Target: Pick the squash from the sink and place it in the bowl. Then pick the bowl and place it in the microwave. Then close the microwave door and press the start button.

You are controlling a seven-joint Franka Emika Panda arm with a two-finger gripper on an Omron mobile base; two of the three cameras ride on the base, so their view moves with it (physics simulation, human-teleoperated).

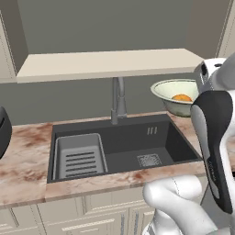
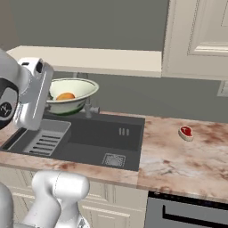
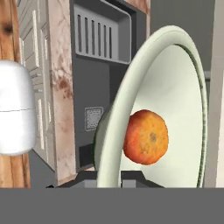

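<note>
The pale greenish-white bowl [image 1: 170, 91] [image 2: 80, 89] hangs in the air above the right end of the dark grey sink [image 1: 124, 147] [image 2: 89, 138], slightly tilted. The small orange squash [image 1: 182, 97] [image 2: 65, 96] [image 3: 145, 137] lies inside it. My gripper [image 3: 109, 178] is shut on the bowl's rim [image 3: 131, 87], one dark finger [image 3: 85, 177] outside the wall and one inside. In the base views the white hand covers the grip itself. The sink basin holds just the slotted rack [image 1: 80, 158] and drain grate [image 1: 149, 159]. The microwave and its door are out of view.
The tall faucet [image 1: 118, 101] stands behind the sink, close to the bowl's left. A beige shelf [image 1: 110, 62] overhangs the basin. A red piece of meat [image 2: 185, 132] lies on the marble counter [image 2: 187, 156] to the right. A wall cabinet [image 2: 196, 35] hangs above it.
</note>
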